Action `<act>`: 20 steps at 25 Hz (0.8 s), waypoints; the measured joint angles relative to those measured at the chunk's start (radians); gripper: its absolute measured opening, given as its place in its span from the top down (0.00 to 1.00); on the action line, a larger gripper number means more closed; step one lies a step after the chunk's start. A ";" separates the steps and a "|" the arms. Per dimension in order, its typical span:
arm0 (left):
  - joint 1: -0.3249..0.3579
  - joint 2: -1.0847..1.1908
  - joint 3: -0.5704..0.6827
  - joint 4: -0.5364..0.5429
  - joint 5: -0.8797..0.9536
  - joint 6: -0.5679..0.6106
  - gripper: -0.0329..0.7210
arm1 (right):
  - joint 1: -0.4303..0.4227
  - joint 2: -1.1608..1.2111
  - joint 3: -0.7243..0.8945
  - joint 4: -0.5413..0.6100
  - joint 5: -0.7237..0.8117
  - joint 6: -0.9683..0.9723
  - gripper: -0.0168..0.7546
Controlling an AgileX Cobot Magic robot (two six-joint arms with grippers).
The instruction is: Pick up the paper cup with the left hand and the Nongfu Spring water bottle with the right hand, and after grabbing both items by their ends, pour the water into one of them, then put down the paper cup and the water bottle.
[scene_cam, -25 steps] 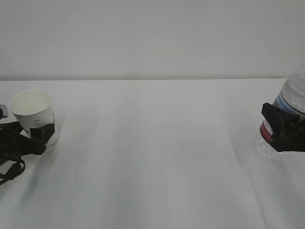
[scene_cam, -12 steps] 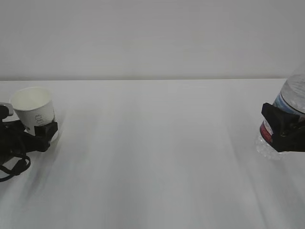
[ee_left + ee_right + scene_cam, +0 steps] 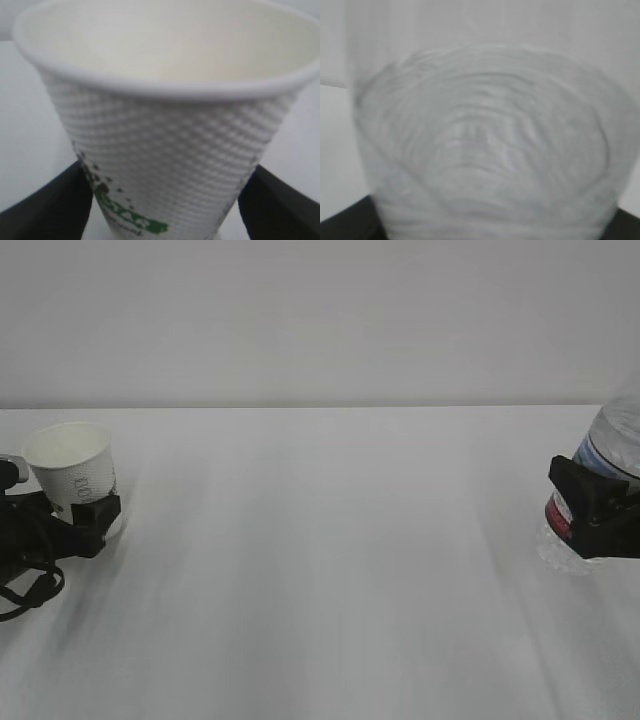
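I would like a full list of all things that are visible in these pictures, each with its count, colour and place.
paper cup: one, white with dark and green print, cream inside; upright at the far left of the table, between the left claw's fingers.
Nongfu Spring water bottle: one, clear with a red-and-white label; at the right edge, partly out of frame, inside the right claw.
table: one, white; fills the lower part of the exterior view.
wall: one, pale grey; behind the table.
left claw: one, black; around the cup's lower part.
right claw: one, black; around the bottle's label.
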 joint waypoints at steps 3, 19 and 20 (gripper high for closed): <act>0.000 0.000 0.000 0.000 0.000 0.000 0.17 | 0.000 0.000 0.000 -0.001 0.000 0.000 0.35; 0.000 -0.033 0.026 0.043 0.000 0.000 0.23 | 0.000 0.000 0.000 -0.001 0.000 0.000 0.35; 0.000 -0.046 0.033 0.043 0.000 0.000 0.23 | 0.000 0.000 0.000 -0.002 0.000 0.000 0.35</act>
